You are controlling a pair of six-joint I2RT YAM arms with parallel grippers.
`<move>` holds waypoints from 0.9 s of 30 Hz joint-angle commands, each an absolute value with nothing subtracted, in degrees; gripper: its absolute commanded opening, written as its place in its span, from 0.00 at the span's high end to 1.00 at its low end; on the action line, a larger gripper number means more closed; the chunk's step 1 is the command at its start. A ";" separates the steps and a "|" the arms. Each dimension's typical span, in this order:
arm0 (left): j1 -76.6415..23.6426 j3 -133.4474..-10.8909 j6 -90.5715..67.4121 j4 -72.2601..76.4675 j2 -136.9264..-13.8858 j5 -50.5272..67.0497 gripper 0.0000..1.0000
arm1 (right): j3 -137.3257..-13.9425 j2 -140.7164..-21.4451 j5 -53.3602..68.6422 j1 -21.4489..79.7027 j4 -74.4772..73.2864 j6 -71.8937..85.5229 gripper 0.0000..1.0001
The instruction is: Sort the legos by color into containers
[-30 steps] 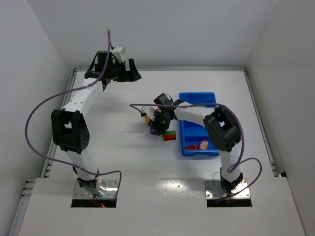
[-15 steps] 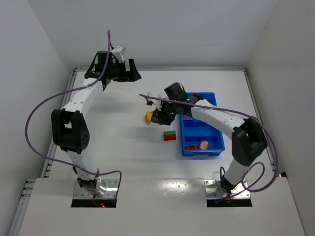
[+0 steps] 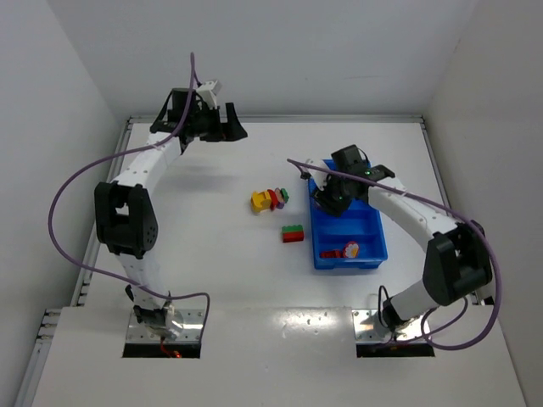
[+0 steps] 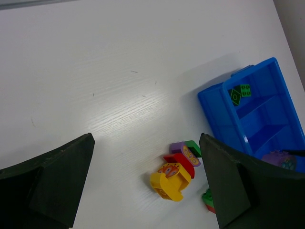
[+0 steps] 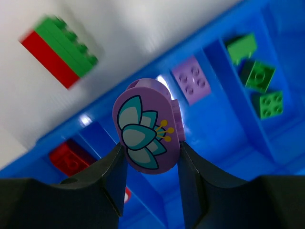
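Note:
My right gripper (image 5: 148,152) is shut on a purple lego (image 5: 148,125) with a flower print, hanging over the blue tray (image 3: 321,254). In the tray's compartments (image 5: 124,90) lie a purple brick (image 5: 190,78), green legos (image 5: 257,76) and a red lego (image 5: 71,160). On the table left of the tray sits a cluster of yellow (image 4: 172,183), red (image 4: 181,162), purple (image 4: 183,150) and green (image 4: 193,145) legos. A red-and-green brick (image 3: 293,233) lies nearer the tray. My left gripper (image 3: 225,131) hangs open and empty at the back left, far from them.
White walls close in the table on the left, back and right. The right arm's purple cable (image 3: 305,174) arches over the table beside the tray. The left arm's cable (image 3: 64,203) loops out along the left side.
My right gripper has carried the purple flower lego from the cluster on the table rightward to above the tray. The left arm has barely shifted.

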State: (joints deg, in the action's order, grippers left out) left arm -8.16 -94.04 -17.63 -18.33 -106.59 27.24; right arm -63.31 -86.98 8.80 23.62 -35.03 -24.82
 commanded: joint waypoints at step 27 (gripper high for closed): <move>-8.26 -96.50 -17.05 -17.93 -107.84 28.83 0.01 | -67.76 -97.29 6.59 12.83 -33.13 -31.64 0.54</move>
